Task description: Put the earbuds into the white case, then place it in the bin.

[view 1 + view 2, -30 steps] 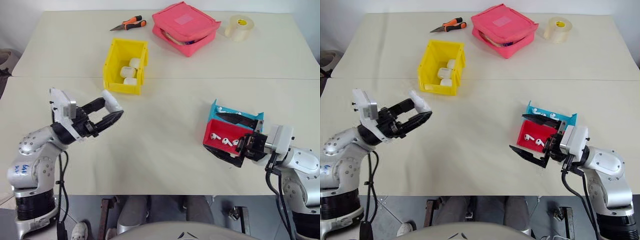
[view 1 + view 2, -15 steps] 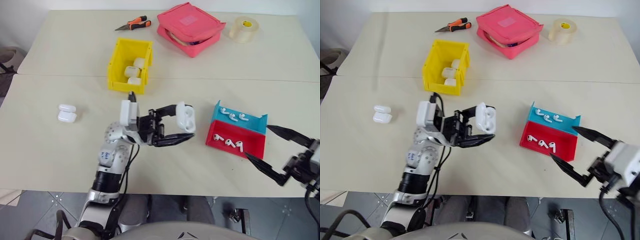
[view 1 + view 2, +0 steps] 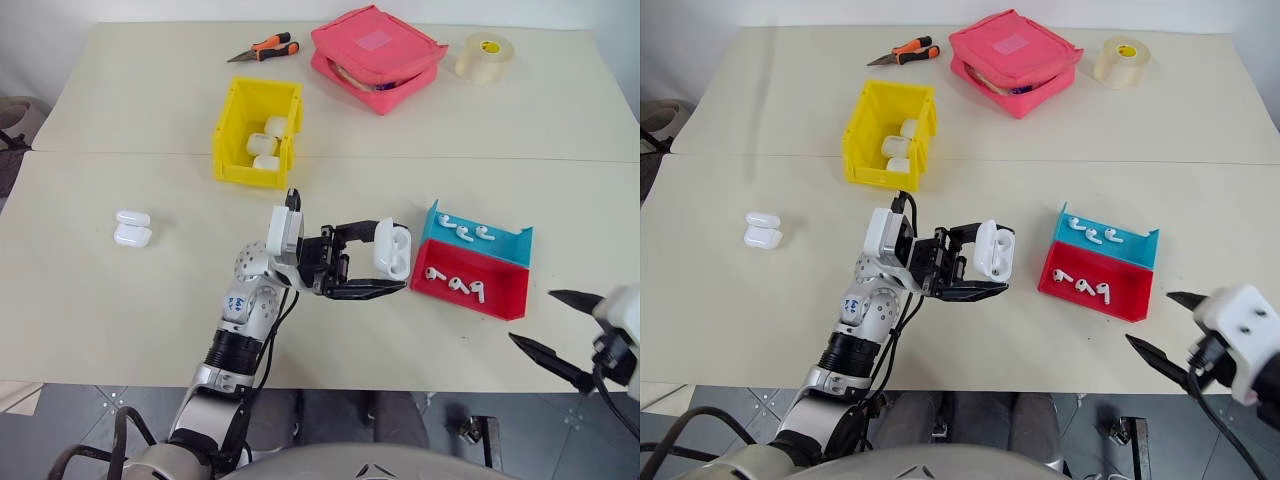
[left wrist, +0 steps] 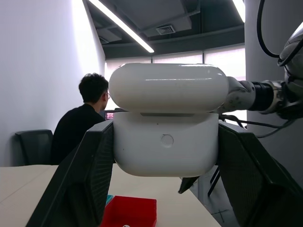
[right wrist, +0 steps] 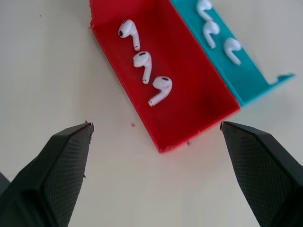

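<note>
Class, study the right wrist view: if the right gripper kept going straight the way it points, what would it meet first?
Most likely the red half of the tray near its corner, or the table beside it; depth is unclear. The open right gripper aims there, three earbuds lying just beyond.

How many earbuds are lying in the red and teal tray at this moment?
6. Three earbuds lie in the tray's red compartment, and three more lie in its teal compartment. None appear hidden.
</note>
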